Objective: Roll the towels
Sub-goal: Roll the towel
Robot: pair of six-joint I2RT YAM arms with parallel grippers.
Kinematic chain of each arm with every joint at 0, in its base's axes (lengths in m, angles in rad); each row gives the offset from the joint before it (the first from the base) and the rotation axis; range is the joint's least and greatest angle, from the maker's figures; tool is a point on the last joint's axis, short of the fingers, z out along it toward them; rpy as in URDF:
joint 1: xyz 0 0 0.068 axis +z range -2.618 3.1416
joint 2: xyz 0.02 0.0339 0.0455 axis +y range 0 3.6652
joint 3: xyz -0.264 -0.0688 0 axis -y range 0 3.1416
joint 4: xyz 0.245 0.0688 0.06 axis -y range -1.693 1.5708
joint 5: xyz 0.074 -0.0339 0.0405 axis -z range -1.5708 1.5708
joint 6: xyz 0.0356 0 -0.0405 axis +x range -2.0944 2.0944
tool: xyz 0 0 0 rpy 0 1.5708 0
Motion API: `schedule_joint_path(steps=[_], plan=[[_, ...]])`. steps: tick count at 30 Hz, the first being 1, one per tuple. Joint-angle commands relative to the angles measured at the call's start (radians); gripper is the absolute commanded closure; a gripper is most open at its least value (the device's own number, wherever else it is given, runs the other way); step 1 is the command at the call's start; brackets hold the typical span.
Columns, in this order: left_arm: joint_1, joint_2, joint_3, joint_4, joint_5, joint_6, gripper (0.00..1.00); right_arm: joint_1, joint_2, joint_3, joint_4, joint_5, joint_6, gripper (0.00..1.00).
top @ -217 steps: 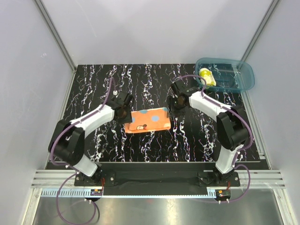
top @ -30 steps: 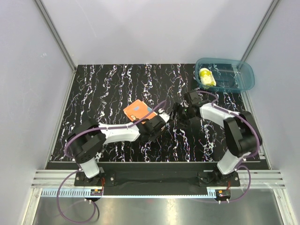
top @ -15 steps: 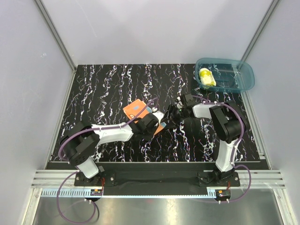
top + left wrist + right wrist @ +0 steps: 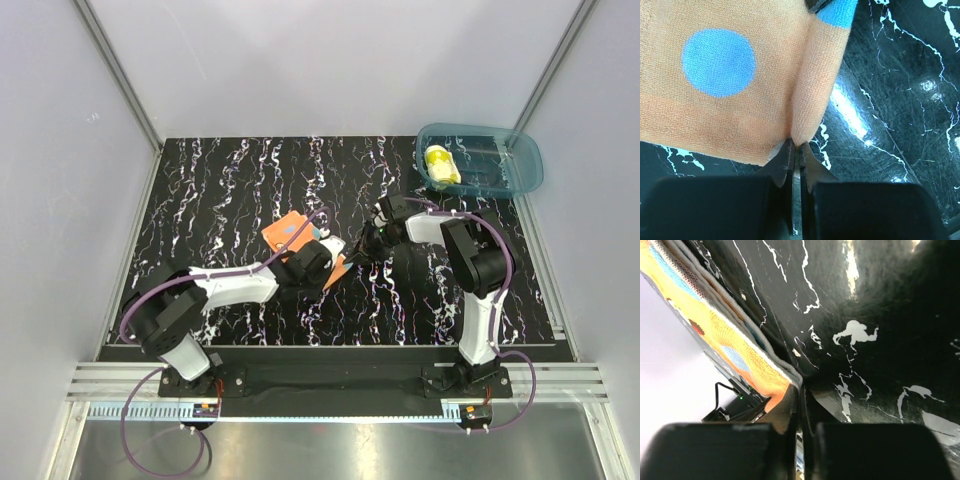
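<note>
Orange towel shifted leftward — folded over, blue-dotted terry.

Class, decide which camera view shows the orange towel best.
Left wrist: the orange towel fills the upper left of the frame, blue spot and fold sharp. Top external shows it small, partly under the left arm; right wrist shows its layered edge and part of its face.

From above, the left arm hides the near part of the orange towel (the left wrist view crops its top and left).
</note>
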Motion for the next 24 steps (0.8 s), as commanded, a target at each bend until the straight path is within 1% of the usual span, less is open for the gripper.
schedule_joint_path(steps=[1,4,7,9,12,13,14,17,20,24], plan=[[0.007,-0.034,-0.019,0.004,0.011,-0.011,1.0,-0.014,0.016,0.043,-0.06,0.087,-0.056,1.0],[0.005,-0.037,-0.02,-0.001,0.009,-0.013,1.0,-0.014,0.004,0.044,-0.073,0.093,-0.066,1.0],[0.007,-0.048,-0.013,-0.014,0.02,-0.02,1.0,-0.014,-0.028,0.043,-0.119,0.136,-0.089,1.0],[0.005,-0.066,-0.013,-0.017,0.061,-0.049,1.0,-0.014,-0.048,0.043,-0.167,0.179,-0.115,0.96],[-0.001,-0.096,-0.033,0.006,0.106,-0.117,1.0,-0.02,-0.091,0.04,-0.228,0.243,-0.145,0.81],[-0.005,-0.102,-0.037,0.015,0.106,-0.132,1.0,-0.022,-0.111,0.038,-0.245,0.263,-0.149,0.68],[-0.016,-0.111,-0.036,0.015,0.106,-0.164,1.0,-0.025,-0.123,0.038,-0.275,0.295,-0.161,0.63],[-0.036,-0.119,-0.019,0.015,0.152,-0.2,1.0,-0.036,-0.175,0.029,-0.315,0.352,-0.18,0.5],[-0.047,-0.103,0.024,-0.013,0.196,-0.249,1.0,-0.053,-0.241,0.026,-0.363,0.416,-0.195,0.41],[-0.064,-0.077,0.056,-0.024,0.267,-0.308,1.0,-0.069,-0.335,0.018,-0.414,0.467,-0.218,0.38]])
